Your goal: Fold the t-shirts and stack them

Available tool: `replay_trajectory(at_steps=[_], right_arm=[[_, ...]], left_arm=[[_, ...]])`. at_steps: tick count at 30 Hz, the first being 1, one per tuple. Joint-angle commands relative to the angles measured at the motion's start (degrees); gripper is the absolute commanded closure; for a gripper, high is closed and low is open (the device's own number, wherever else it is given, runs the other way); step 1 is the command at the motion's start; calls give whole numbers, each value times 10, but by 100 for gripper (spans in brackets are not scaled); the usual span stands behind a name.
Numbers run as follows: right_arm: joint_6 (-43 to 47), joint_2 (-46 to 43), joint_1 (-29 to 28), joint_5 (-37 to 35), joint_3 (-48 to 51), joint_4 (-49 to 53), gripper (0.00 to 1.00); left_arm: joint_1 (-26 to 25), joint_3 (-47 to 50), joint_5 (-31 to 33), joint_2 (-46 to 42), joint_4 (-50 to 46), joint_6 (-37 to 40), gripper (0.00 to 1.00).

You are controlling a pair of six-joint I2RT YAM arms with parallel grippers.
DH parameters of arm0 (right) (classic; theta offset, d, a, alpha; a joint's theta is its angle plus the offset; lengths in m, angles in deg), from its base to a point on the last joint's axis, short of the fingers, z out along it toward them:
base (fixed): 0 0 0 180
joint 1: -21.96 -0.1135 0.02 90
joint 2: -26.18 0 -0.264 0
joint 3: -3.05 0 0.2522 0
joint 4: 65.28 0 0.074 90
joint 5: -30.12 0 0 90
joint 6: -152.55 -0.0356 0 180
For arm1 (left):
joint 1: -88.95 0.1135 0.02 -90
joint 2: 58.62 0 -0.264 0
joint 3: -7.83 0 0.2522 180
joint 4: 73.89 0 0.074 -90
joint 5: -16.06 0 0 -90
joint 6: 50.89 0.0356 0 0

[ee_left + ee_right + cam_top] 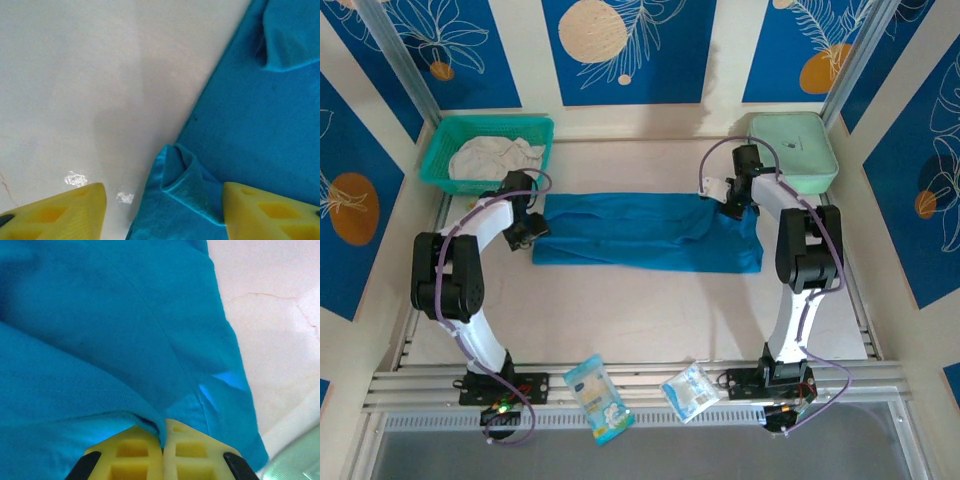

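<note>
Teal-blue t-shirt [650, 232] lies flat, long axis running gripper to gripper. Right gripper [162, 437] pinched tight on its end fold. Left gripper [165, 205] spread wide; a puckered hem corner sits between its jaws, ungrasped.

The teal-blue t-shirt [640, 235] lies flattened as a wide, rumpled band across the frame's middle. The off-white t-shirt [495, 157] sits crumpled in the mesh basket [495, 121], upper left.
</note>
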Motion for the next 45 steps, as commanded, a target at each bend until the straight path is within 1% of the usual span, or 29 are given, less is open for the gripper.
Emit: replay_trajectory(at_steps=[1, 3, 5, 8, 10, 11, 13, 15, 16, 18, 21, 24, 25, 28, 30, 31, 33, 34, 35, 36, 37, 38, 43, 45], right_arm=[[-91, 29, 5, -11, -34, -20, 84], [-137, 39, 9, -17, -48, -24, 73], [-187, 40, 12, -15, -54, -35, 65], [-266, 23, 14, -14, -57, -44, 60], [-334, 4, 14, -18, -60, -36, 58], [-385, -3, 13, -30, -70, -19, 57], [-492, -10, 15, -40, -102, 48, 56], [-598, -24, 14, -13, -111, 116, 55], [-638, -34, 12, 3, -102, 134, 54], [-718, -69, 11, 69, -53, 143, 54], [-811, -135, -2, 140, 54, 100, 54], [-885, -207, -21, 157, 155, 57, 54], [-904, -227, -26, 152, 178, 52, 55], [-962, -292, -44, 132, 253, 32, 57], [-1007, -336, -54, 121, 298, 15, 60], [-1024, -351, -54, 120, 315, 9, 63], [-1059, -380, -56, 122, 350, -7, 74], [-1069, -389, -55, 122, 361, -13, 80], [-1077, -397, -55, 120, 372, -18, 88], [-1081, -401, -53, 119, 379, -19, 98], [-1084, -403, -52, 116, 382, -19, 100], [-1084, -403, -51, 115, 385, -19, 100], [-1092, -394, -48, 104, 384, -17, 100], [-1098, -389, -47, 98, 381, -18, 100]], left_arm=[[7, -10, 5, 0, -13, 6, 34], [7, -8, 2, -9, -16, 8, 31], [7, -5, 2, -22, -18, 9, 28], [7, 3, -2, -54, -20, 16, 21], [7, 10, -5, -81, -20, 23, 16], [7, 15, -8, -98, -20, 27, 13], [7, 24, -12, -131, -19, 34, 8], [7, 33, -15, -166, -21, 41, 5], [7, 37, -16, -181, -23, 44, 3], [7, 44, -18, -214, -28, 50, 0], [7, 50, -20, -253, -40, 61, 0], [6, 48, -31, -277, -51, 76, 0], [5, 44, -33, -278, -54, 79, 2], [3, 18, -53, -259, -62, 85, 16], [-3, -12, -66, -226, -64, 91, 33], [-7, -29, -69, -207, -67, 94, 43], [-14, -74, -71, -157, -71, 99, 70], [-18, -94, -69, -136, -71, 101, 80], [-23, -118, -66, -107, -72, 103, 88], [-27, -141, -64, -79, -71, 106, 94], [-31, -159, -63, -55, -69, 110, 99], [-35, -186, -61, -25, -68, 115, 100], [-55, -322, -68, 126, -97, 149, 100], [-66, -368, -55, 176, -111, 156, 100]])
